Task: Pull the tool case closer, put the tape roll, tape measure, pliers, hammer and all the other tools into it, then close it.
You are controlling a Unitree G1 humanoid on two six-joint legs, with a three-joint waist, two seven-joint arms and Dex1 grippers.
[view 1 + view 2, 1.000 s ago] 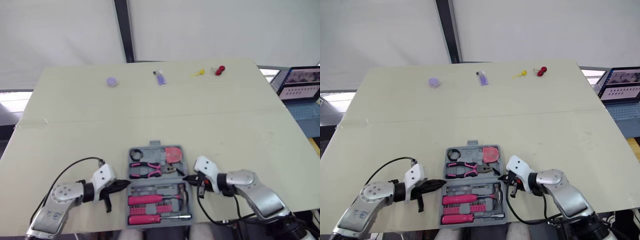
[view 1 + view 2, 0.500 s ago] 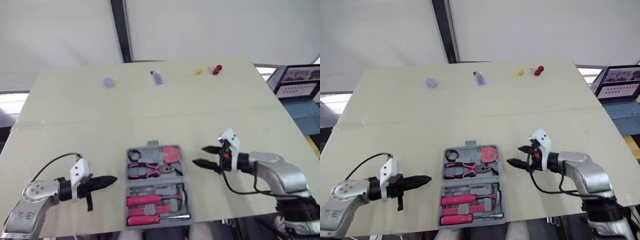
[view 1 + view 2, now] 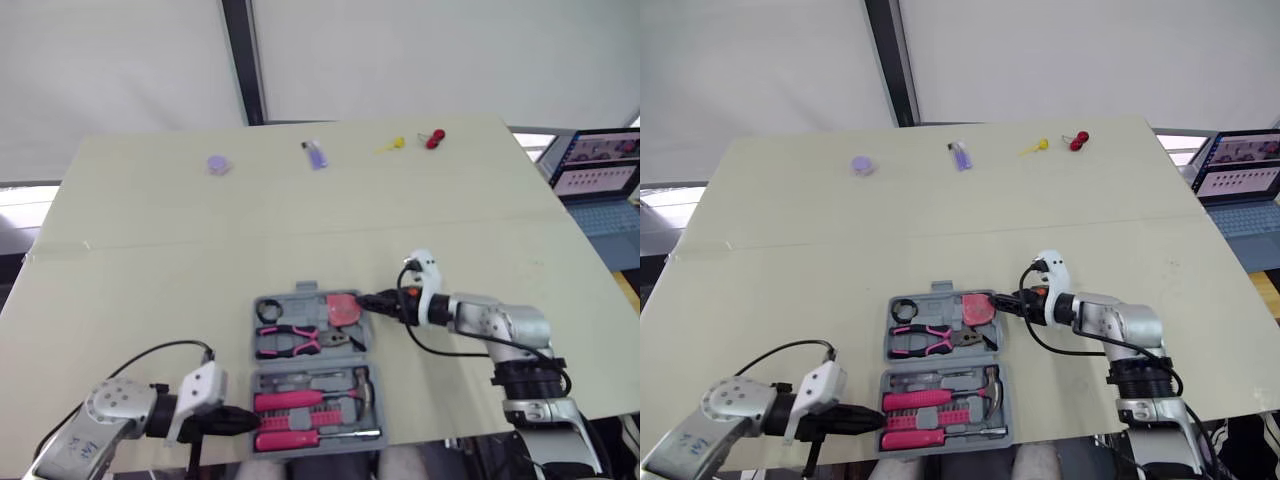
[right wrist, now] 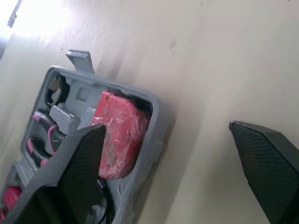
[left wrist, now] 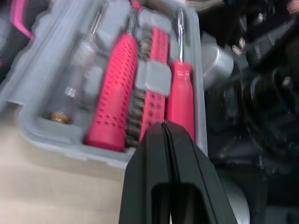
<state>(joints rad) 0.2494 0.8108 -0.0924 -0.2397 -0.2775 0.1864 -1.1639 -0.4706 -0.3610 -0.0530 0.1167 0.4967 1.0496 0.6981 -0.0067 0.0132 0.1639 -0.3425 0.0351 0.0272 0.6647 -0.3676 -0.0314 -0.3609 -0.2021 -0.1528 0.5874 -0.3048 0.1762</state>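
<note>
While the tool case (image 3: 310, 291) lies on the pale table (image 3: 300, 220) before white curtains (image 3: 420, 50), left hand (image 3: 250, 421) is together, right hand (image 3: 366, 301) apart.

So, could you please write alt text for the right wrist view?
The right gripper is open at the edge of the open grey tool case on the table. One finger overlaps the case beside the red tape measure; the other is over the table.
</note>
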